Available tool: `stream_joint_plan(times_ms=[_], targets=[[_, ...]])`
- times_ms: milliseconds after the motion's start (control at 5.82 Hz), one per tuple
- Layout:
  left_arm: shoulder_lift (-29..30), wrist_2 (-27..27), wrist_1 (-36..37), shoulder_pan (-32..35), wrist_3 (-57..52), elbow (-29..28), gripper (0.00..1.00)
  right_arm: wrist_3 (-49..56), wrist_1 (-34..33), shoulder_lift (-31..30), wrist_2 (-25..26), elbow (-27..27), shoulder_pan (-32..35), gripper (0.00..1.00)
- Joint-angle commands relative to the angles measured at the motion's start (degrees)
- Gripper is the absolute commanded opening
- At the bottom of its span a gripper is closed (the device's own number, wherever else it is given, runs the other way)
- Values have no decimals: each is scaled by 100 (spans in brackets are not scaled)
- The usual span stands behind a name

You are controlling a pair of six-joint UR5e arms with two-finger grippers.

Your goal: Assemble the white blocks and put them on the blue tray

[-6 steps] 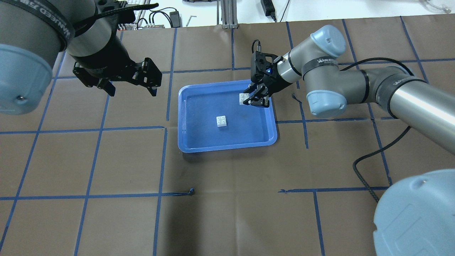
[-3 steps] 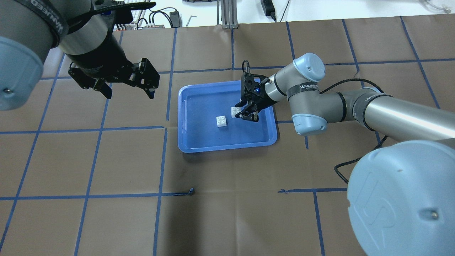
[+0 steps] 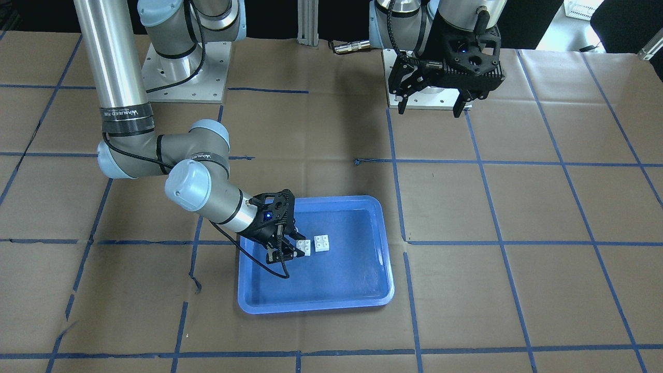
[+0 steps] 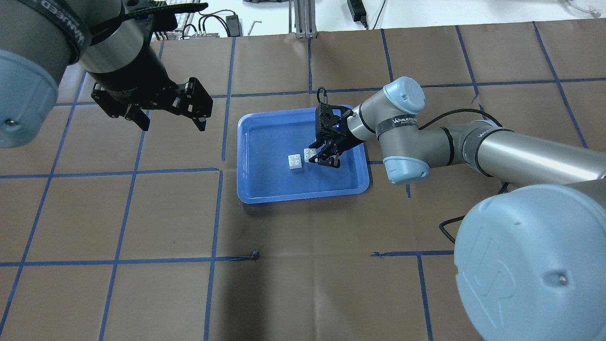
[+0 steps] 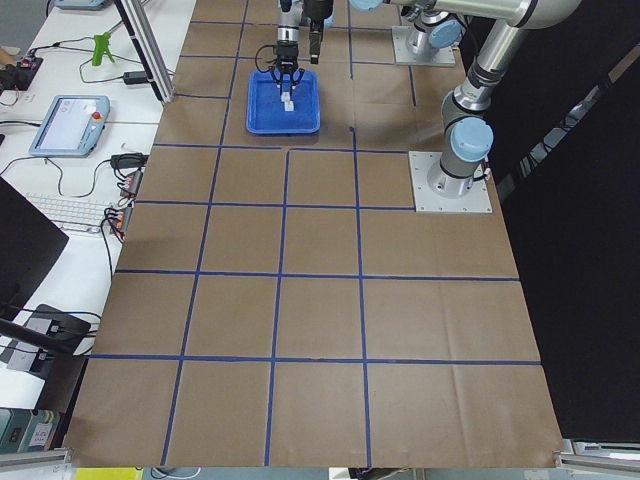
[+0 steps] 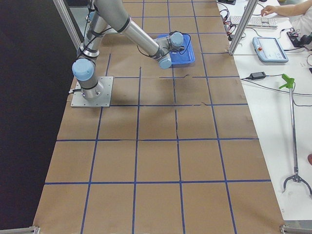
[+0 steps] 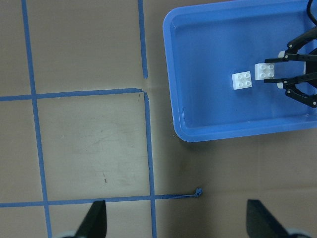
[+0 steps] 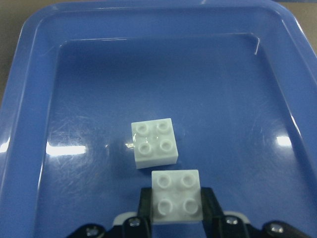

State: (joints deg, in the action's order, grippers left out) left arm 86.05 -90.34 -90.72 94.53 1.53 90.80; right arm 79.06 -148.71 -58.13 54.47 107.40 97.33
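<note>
The blue tray (image 4: 303, 196) lies at the table's middle. One white block (image 4: 295, 161) rests studs up on the tray floor. My right gripper (image 4: 316, 156) is shut on the second white block (image 4: 310, 152) and holds it studs up, low over the tray, just right of the loose one. In the right wrist view the held block (image 8: 176, 197) sits between the fingers, close in front of the loose block (image 8: 154, 143). My left gripper (image 4: 168, 116) is open and empty, raised above the table left of the tray.
Brown paper with blue tape grid lines covers the table (image 4: 303, 284). A small curl of blue tape (image 4: 255, 255) lies in front of the tray. Cables and aluminium posts stand beyond the far edge.
My right gripper has carried its white block from the tray's far right corner toward the middle, up beside the loose block. The left arm shifted slightly and now holds still.
</note>
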Motion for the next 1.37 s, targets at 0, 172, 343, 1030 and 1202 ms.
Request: stream_joint_plan(times_ms=[0, 172, 343, 1030, 1202], targets=[[0, 16, 10, 4, -4, -9, 99, -4, 0, 3, 2, 0, 31, 25], [0, 25, 10, 4, -4, -18, 99, -4, 9, 3, 2, 0, 40, 25], [0, 25, 19, 4, -4, -18, 99, -4, 0, 3, -6, 0, 83, 25], [-26, 25, 10, 4, 5, -18, 99, 4, -17, 3, -6, 132, 84, 25], [-27, 25, 10, 4, -4, -9, 99, 4, -26, 3, -6, 132, 84, 25]])
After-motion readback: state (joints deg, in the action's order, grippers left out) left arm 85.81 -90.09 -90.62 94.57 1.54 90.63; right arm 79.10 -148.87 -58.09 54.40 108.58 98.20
